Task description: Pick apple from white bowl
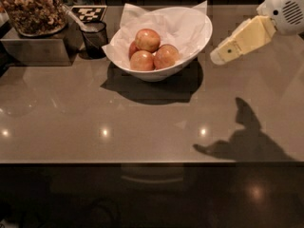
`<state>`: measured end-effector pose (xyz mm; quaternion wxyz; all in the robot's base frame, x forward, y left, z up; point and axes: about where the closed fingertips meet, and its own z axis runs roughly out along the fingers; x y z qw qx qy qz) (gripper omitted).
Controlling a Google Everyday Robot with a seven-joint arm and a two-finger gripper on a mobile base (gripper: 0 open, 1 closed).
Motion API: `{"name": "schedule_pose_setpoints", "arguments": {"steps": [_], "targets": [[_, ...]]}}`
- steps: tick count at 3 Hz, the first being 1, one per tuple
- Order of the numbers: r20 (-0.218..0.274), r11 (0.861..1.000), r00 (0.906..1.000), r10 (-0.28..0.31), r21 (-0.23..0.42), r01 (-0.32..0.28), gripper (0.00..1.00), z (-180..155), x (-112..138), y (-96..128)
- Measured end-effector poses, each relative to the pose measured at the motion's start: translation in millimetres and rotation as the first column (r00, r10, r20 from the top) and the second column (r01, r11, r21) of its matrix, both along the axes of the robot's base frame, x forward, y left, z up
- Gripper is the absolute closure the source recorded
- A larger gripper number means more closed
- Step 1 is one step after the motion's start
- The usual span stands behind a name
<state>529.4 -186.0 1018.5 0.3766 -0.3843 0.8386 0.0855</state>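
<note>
The white bowl [157,73], lined with crumpled white paper, stands at the back middle of the brown table. Several reddish-orange apples lie in it: one on top [147,39], two in front [142,61] [166,56], and one mostly hidden behind them [132,48]. My gripper [217,56], cream-coloured on a white wrist, hangs above the table just right of the bowl's rim. Its tip points left toward the bowl. It holds nothing and touches neither bowl nor apples.
A small dark cup [95,38] with a utensil stands left of the bowl. A metal box [33,51] with a container of snacks [31,8] sits at the far left. A checkered marker [89,13] lies behind. The table's front edge [152,163] runs across.
</note>
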Motion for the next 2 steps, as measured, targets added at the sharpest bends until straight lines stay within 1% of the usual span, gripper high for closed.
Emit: {"name": "schedule_pose_setpoints", "arguments": {"steps": [1,2], "targets": [[0.019,1.000,0.9993,-0.031,0.007,0.030,0.00,4.8,23.8,10.5],[0.022,0.999,0.9985,-0.050,0.002,0.050,0.00,5.8,19.4,6.1]]}}
